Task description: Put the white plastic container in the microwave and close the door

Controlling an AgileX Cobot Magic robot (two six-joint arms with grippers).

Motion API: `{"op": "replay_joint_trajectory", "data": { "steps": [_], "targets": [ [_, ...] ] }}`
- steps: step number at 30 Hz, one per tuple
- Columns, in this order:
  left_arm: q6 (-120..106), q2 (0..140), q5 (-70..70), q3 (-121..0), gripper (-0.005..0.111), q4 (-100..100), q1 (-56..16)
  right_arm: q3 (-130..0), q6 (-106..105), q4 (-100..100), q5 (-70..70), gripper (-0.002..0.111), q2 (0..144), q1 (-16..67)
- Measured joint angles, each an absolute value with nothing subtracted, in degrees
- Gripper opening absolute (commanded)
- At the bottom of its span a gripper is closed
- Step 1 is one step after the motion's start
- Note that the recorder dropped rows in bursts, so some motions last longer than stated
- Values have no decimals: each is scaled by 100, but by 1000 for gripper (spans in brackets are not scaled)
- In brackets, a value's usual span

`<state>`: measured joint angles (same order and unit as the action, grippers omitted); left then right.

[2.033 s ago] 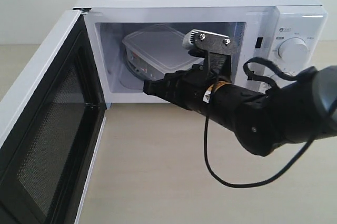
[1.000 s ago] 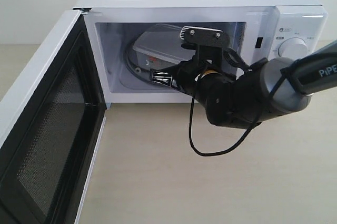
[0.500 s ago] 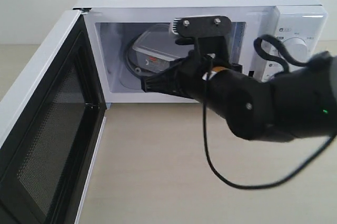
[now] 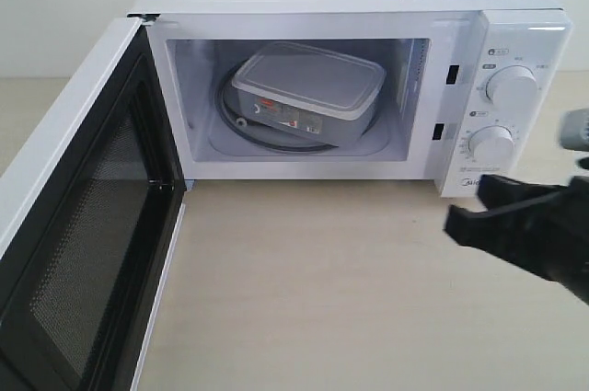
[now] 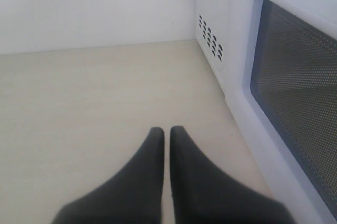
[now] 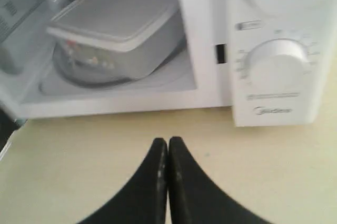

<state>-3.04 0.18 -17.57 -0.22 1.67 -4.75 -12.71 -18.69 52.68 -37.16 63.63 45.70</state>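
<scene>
The white plastic container rests on the glass turntable inside the microwave, its red-and-white label facing out; the right wrist view shows it too. The door hangs wide open at the left, mesh window showing. My right gripper is shut and empty, hovering over the table in front of the knob panel; in the exterior view it sits at the right edge. My left gripper is shut and empty beside the door's outer face, and does not show in the exterior view.
Two round knobs sit on the control panel at the right. Light wooden table lies in front of the microwave. A white wall stands behind. The open door juts out over the table's left part.
The right arm has drawn back out of the microwave cavity to the right edge, leaving the container on the turntable. The container and door stay still.
</scene>
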Motion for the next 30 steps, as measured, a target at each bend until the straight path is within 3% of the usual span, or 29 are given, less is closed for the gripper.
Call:
{"op": "replay_joint_trajectory", "data": {
  "steps": [11,30],
  "targets": [
    [-304,18,-1757,-22,4,167,-475,-840,-4364,6888,-4885,0,4537,4570],
    [-304,18,-1757,-22,4,167,-475,-840,-4636,6981,-4994,0,4485,4570]
  ]
}}
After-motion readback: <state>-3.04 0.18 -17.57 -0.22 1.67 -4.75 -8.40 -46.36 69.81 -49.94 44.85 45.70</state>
